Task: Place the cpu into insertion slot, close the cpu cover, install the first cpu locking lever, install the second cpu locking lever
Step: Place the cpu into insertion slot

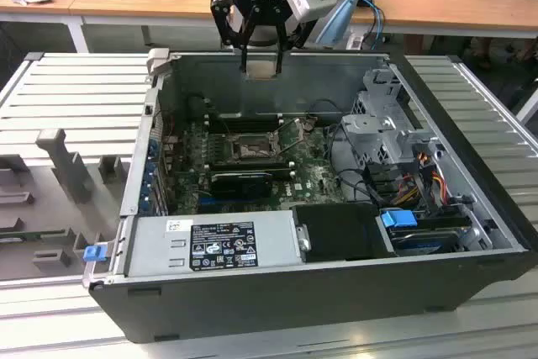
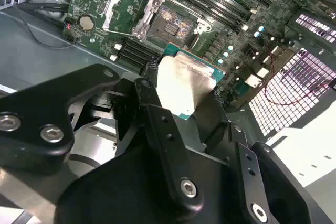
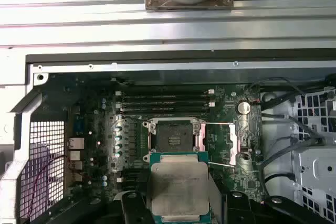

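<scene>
**CPU in the end effector, nothing installed yet**

The ribbed metal surface (image 1: 76, 81) carries an open computer case (image 1: 277, 292), and on the floor of the case lies the green circuit board (image 3: 100, 129). Judging by these pictures, the task is at its very beginning: none of the four steps is done.

The end effector (image 1: 262, 63) hangs above the case, near the rim of the case wall that is farthest from the exterior camera. Its fingers are pressed against two opposite edges of the cpu, so it pinches the chip between them and holds the pale metallic face toward the wrist cameras.

The insertion slot (image 3: 173, 139) sits about in the middle of the board, beside the long memory slots. It is open, and its dark inside has no chip in it. The cpu cover (image 3: 235, 142) is swung up and away from the slot, on the side where the round coin battery (image 3: 242, 107) is. Thin wire levers (image 3: 218, 125) stand out from the slot toward that side, and they look released, though I cannot say this for sure.

The cpu (image 3: 178, 184) is in the air, apart from the slot and well above the board. In the first wrist view one edge of it appears just beside the rim of the slot, so I judge it is close to being over the slot but not lined up with it. Placing the chip, closing the cover and fixing both levers are all left.
</scene>
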You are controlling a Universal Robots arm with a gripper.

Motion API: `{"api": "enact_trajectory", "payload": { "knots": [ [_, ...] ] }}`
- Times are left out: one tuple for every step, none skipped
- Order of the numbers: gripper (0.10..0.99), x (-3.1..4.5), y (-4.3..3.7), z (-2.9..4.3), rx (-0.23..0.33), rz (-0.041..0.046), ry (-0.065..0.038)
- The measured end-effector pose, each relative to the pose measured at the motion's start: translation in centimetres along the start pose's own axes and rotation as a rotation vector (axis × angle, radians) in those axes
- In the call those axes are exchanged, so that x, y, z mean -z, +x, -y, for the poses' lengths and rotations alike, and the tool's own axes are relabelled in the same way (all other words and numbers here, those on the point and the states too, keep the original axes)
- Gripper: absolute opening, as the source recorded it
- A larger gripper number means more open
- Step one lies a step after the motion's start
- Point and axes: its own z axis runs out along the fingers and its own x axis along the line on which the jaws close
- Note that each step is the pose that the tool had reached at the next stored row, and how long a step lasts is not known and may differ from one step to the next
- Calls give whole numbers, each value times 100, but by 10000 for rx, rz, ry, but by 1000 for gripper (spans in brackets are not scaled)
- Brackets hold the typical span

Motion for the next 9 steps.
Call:
{"api": "enact_trajectory", "payload": {
  "knots": [
    [529,0,0,0,0,0,0],
    [529,0,0,0,-1,0,0],
    [529,0,0,0,-8,1,0],
    [529,0,0,0,-15,1,-1],
    [529,0,0,0,-20,2,0],
    [529,0,0,0,-24,2,-1],
    [529,0,0,0,-31,3,-1],
    [529,0,0,0,-45,4,-1],
    [529,0,0,0,-55,5,-1]
  ]
}}
